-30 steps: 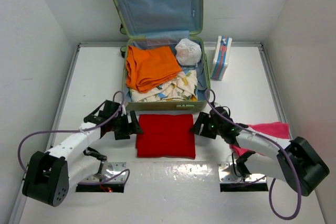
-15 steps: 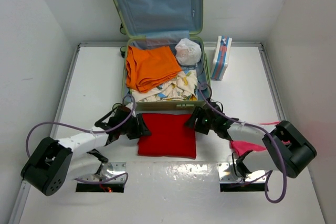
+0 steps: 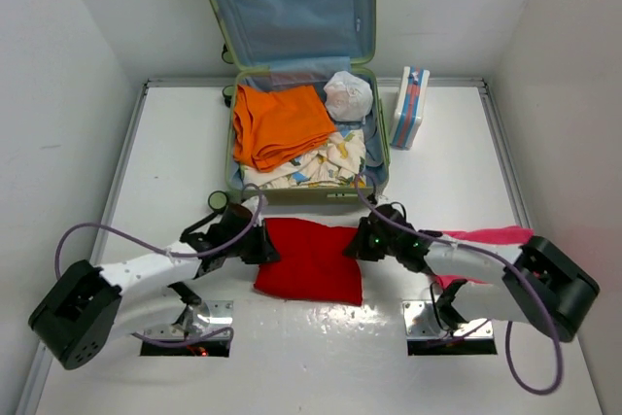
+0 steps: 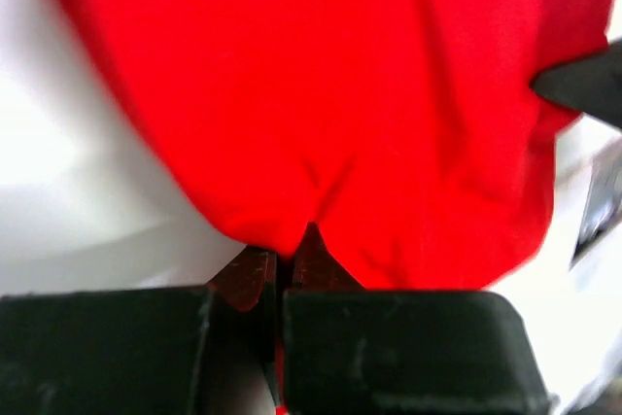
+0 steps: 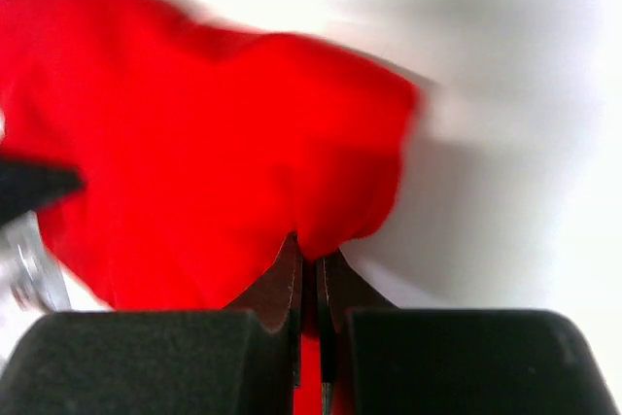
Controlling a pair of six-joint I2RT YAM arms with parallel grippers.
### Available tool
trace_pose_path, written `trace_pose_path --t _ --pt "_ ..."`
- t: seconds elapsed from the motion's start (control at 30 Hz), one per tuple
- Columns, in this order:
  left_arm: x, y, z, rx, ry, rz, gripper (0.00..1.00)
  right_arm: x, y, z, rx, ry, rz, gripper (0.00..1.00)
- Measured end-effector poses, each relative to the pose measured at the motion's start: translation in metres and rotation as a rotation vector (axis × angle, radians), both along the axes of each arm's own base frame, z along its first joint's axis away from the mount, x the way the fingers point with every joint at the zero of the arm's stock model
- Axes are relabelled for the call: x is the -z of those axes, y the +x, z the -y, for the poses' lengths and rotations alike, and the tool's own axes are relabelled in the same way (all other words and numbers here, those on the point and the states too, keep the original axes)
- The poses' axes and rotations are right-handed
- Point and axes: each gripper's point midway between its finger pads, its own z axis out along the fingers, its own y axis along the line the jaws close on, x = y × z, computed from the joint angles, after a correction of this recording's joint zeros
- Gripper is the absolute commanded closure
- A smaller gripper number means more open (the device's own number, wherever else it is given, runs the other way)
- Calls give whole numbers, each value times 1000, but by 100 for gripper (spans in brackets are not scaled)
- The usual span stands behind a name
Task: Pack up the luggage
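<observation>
The light-green luggage [image 3: 381,133] lies open at the back of the table, its lid up against the wall, with an orange garment [image 3: 282,123], a patterned cloth [image 3: 326,164] and a white bag [image 3: 347,96] inside. A folded red cloth [image 3: 309,261] lies on the table just in front of it. My left gripper [image 3: 264,243] is shut on the red cloth's [image 4: 369,114] left edge, and my right gripper [image 3: 358,242] is shut on the red cloth's [image 5: 194,172] right edge. Both far corners of the cloth lie free.
A white box with blue and red stripes [image 3: 411,106] stands right of the luggage. A pink cloth [image 3: 496,237] lies under my right arm near the right wall. White walls close in the table on three sides.
Both grippers moved inward onto the middle of the red cloth's left and right edges and shut on them. The cloth's middle has bunched and narrowed between them.
</observation>
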Motion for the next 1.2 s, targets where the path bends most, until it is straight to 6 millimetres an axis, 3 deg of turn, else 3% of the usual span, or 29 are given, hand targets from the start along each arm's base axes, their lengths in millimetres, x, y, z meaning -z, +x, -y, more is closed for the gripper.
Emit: trace_pose_path --t 0.1,0.2,0.37,0.5,0.6,0.73,0.87,0.93,1.03,1.13,1.2 --pt "-21 -9 12 118 9 102 100 -18 -13 -9 -147 -4 98 100" --pt "-60 -5 30 211 -25 254 100 -46 -16 -18 -264 11 236 100" --pt "-136 11 53 310 -47 526 100 -99 2 -27 -363 0 467 100" --pt "-194 41 57 296 -9 732 100 -153 44 -24 -331 -31 652 100" --pt "-232 65 58 271 25 855 100 -203 94 -12 -231 -55 757 100" --pt "-274 107 49 190 77 987 100 -262 156 6 -103 -65 870 100" --pt "-302 162 31 68 131 1048 100 -304 209 12 -41 -50 948 100" --pt "-304 189 22 21 151 1043 100 -309 230 15 -24 -51 958 100" --pt "-286 229 8 -33 168 990 100 -290 259 19 -7 -69 905 100" --pt "-243 256 4 -51 175 884 100 -241 278 26 3 -96 769 100" --pt "-203 262 11 -29 169 787 100 -191 284 34 7 -126 627 100"
